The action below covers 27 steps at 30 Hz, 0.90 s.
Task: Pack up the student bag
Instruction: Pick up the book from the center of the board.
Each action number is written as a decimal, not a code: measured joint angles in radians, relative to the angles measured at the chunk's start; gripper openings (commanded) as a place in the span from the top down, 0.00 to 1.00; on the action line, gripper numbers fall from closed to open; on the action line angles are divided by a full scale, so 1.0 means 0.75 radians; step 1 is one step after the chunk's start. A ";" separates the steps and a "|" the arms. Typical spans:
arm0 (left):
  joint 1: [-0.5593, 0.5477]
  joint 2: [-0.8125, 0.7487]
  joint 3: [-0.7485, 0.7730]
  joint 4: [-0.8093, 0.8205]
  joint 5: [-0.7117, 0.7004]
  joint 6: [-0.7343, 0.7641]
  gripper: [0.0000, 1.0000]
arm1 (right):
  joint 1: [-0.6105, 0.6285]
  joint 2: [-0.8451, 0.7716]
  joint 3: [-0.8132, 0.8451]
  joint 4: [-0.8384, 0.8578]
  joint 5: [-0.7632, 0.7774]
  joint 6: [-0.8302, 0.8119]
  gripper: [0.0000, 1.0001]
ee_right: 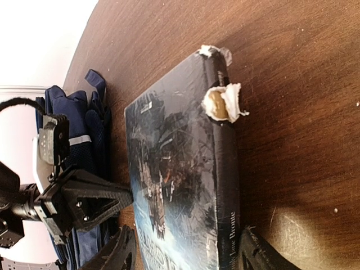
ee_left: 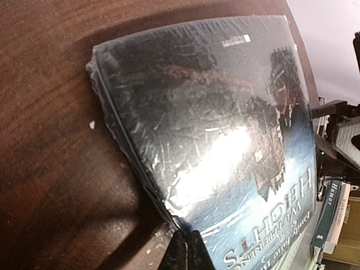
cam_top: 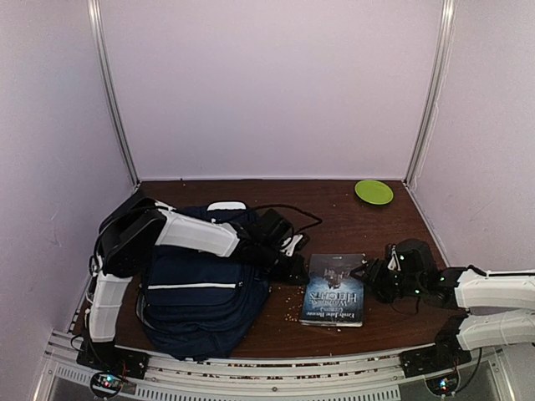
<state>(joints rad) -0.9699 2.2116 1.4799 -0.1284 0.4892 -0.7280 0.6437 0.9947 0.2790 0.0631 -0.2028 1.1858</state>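
Note:
The student bag (cam_top: 201,296), navy with thin white stripes, lies at the front left of the table; its edge also shows in the right wrist view (ee_right: 84,118). A plastic-wrapped book (cam_top: 334,288) lies flat just to its right. My left gripper (ee_left: 188,250) is shut with nothing between its jaws, and its tips rest against the book's (ee_left: 225,124) left edge. My right gripper (ee_right: 188,253) is open and straddles the book's spine. One finger stands beside the spine and the other above the cover near it. The left gripper (ee_right: 84,202) shows across the book from it.
A green plate (cam_top: 374,192) sits at the back right. Small crumbs are scattered on the brown table (cam_top: 334,221) around the book. The wrap is torn at the spine's far corner (ee_right: 222,104). White walls close in the table on three sides.

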 measured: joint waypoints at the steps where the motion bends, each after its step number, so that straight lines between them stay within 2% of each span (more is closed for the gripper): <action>1: -0.003 -0.004 -0.004 -0.005 0.001 0.002 0.92 | -0.001 0.010 0.000 0.009 0.003 0.002 0.40; 9: -0.004 -0.020 -0.030 -0.009 0.006 0.003 0.93 | -0.010 0.085 0.001 0.082 0.002 0.035 0.42; 23: -0.001 -0.039 -0.066 0.006 0.010 -0.009 0.93 | -0.010 0.115 0.100 0.082 -0.019 0.019 0.42; 27: -0.009 -0.033 -0.075 0.041 0.054 -0.014 0.93 | 0.023 0.122 0.158 0.155 -0.136 0.024 0.42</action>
<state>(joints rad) -0.9764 2.1868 1.4235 -0.0978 0.5301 -0.7387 0.6609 1.0859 0.3977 0.1791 -0.3050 1.2041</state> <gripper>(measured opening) 0.074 0.580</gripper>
